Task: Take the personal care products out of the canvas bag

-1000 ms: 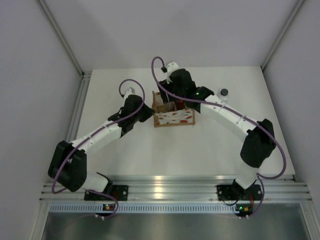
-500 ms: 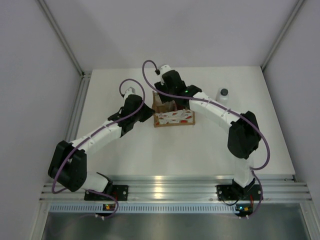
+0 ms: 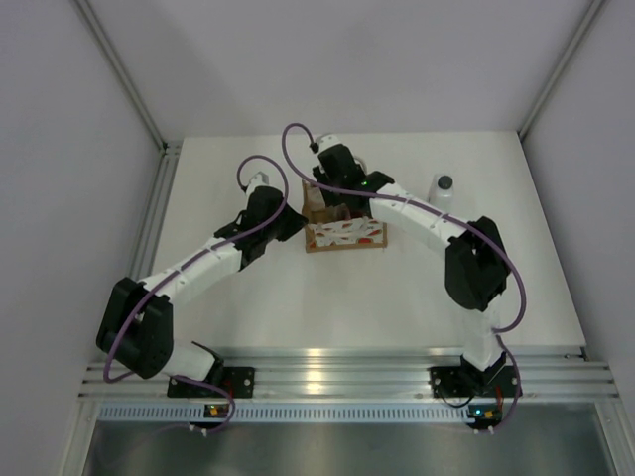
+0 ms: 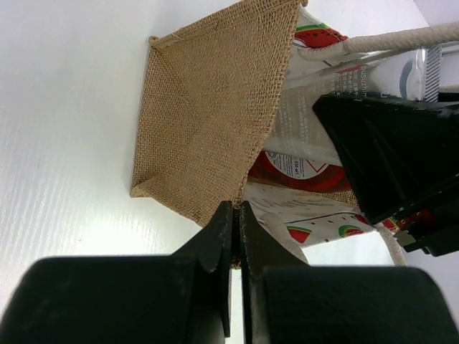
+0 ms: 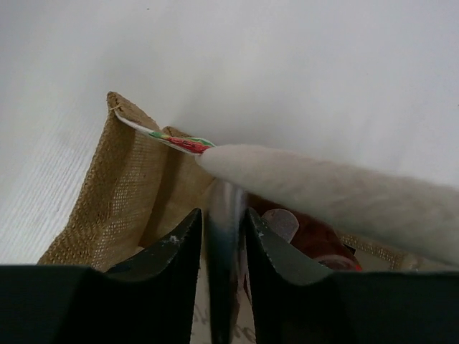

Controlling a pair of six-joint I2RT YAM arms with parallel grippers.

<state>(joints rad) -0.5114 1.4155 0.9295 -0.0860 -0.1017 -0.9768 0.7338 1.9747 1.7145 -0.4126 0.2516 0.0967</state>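
Left end effector (image 4: pixel 235 213): fingers closed flat together on the rim of the small boxy tan canvas bag (image 4: pixel 208 122), pinching one layer of its wall. Right end effector (image 5: pixel 223 218): narrow, with fingers set close on either side of a clear tapered bottle (image 5: pixel 222 204) that fills the gap. Contact appears made on both faces; the bottle's lower body is hidden inside the bag.

Step in hand, as judged: extraction of a second product, with the left side bracing the bag and the right gripping inside its mouth. The white bottle with dark round cap (image 3: pixel 444 188) stands upright on the white bench (image 3: pixel 397 288), well apart to the right of the right fingers. A red round bottle (image 5: pixel 315 240) lies in the bag just beside them. The pale squarish bottle cannot be identified with certainty.

The next move calls for a straight lift out of the mouth. The thick white rope handle (image 5: pixel 323 193) crosses just beyond the right fingers and could snag. The left pinch must keep the bag down.

Materials:
- **Bag:** coarse, open-weave and soft, with walls that fold readily. The printed panel is smoother.
- **Handle:** soft, fuzzy cord.
- **Clear bottle:** smooth and tapered, judged liable to slip.
- **Red bottle:** glossy, with a label.
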